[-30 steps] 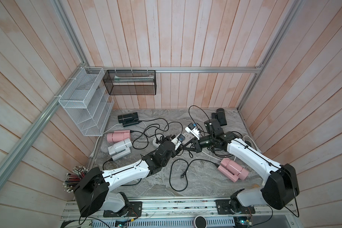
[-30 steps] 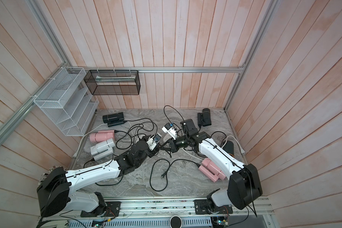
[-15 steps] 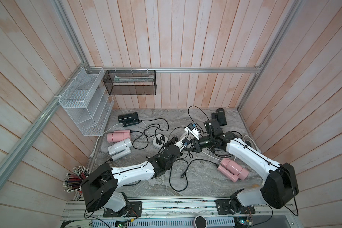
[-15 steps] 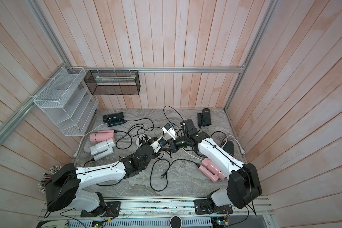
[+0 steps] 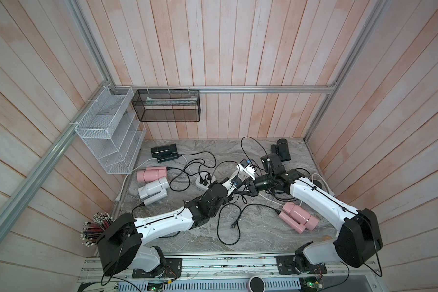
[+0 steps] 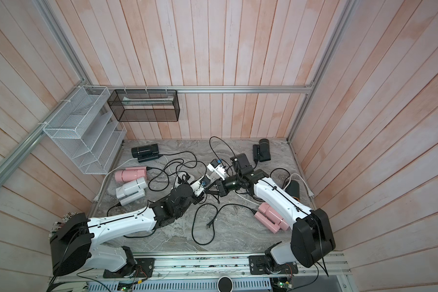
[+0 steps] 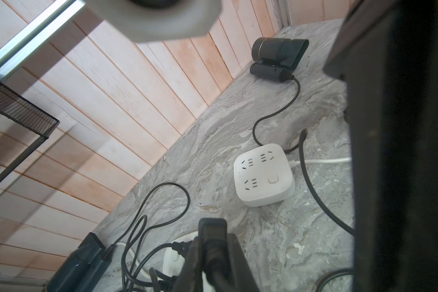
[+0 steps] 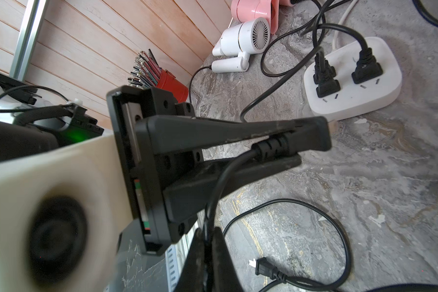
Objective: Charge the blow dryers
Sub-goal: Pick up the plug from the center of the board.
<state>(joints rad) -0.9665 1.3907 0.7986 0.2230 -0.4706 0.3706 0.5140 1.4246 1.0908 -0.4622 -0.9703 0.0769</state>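
Six blow dryers (image 5: 151, 174) lying about the marble table (image 5: 263, 235): black dryer (image 5: 163, 151) at 11 o'clock, pink dryer (image 5: 149, 175) and grey dryer (image 5: 152, 188) side by side at 9, second black dryer (image 5: 281, 149) at 1, second pink dryer (image 5: 299, 217) at 4, dark barrel (image 6: 292, 188) at 3, half hidden behind the right arm (image 6: 276, 199). Near table centre, left gripper (image 8: 310, 149) with fingers clamped on a black plug (image 8: 276, 148), strain relief sticking out behind. Right gripper (image 8: 209, 236) just beside it, fingers pressed together on the cord (image 8: 228, 182) trailing from that plug. Loaded power strip (image 8: 352, 101) at 10 o'clock of the grippers, three plugs seated. Second power strip (image 7: 263, 174), sockets free, seen best in the left wrist view. Loose plug (image 5: 234, 225) at 6 o'clock, lying free on the marble. Off the table: white wire rack (image 5: 106, 131) at 10 on the side wall, black mesh basket (image 5: 167, 106) at 12 on the back wall, red cup of pencils (image 8: 172, 86) at 8.
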